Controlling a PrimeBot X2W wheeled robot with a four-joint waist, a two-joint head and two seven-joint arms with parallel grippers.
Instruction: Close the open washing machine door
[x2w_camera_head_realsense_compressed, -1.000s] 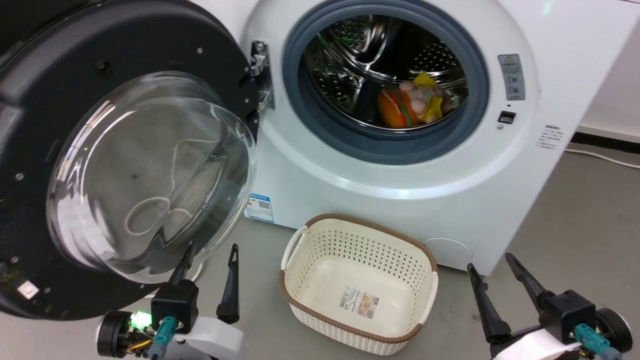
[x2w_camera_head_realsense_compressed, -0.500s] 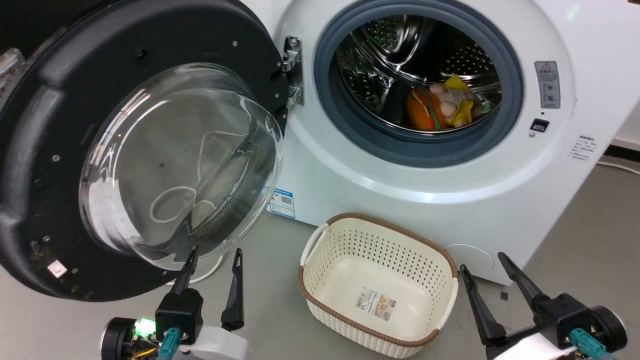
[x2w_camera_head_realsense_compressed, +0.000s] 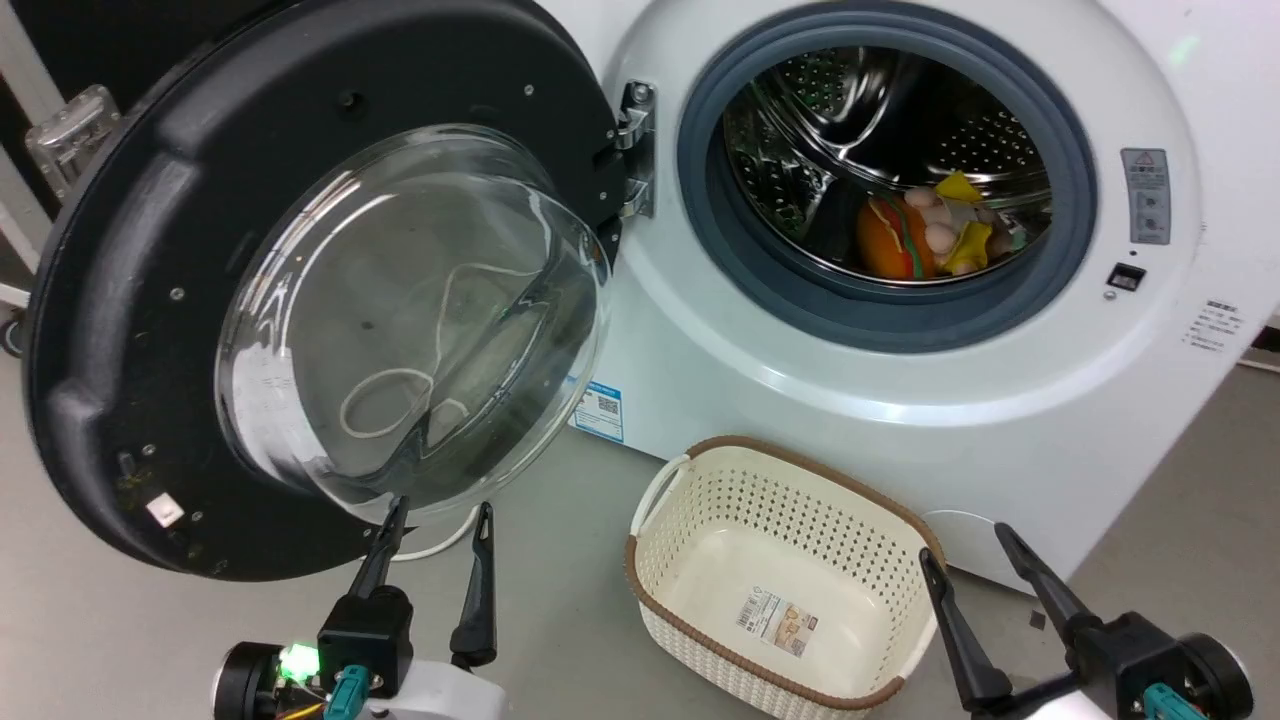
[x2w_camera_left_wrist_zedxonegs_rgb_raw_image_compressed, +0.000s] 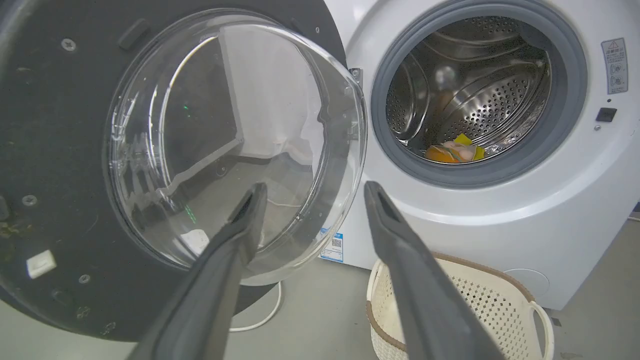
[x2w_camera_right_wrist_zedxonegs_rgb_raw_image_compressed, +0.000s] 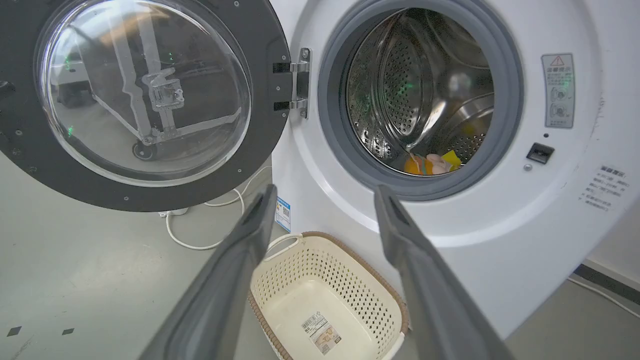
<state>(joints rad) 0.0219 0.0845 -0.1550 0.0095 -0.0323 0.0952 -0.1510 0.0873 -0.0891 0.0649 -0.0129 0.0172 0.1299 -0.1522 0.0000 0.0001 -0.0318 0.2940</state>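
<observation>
One washing machine door (x2w_camera_head_realsense_compressed: 400, 320) is seen swung wide open at the upper left of the head view; the left claw (x2w_camera_head_realsense_compressed: 443, 506), lower left, and right claw (x2w_camera_head_realsense_compressed: 962, 542), lower right, are held spread and empty. In the left wrist view it is found left of centre; in the right wrist view, upper left.

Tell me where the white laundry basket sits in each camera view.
Head view: basket lower centre, on the floor.
Left wrist view: basket in the bottom right corner.
Right wrist view: basket bottom centre.
Shared landmark: blue sticker, just up-left of it.
</observation>
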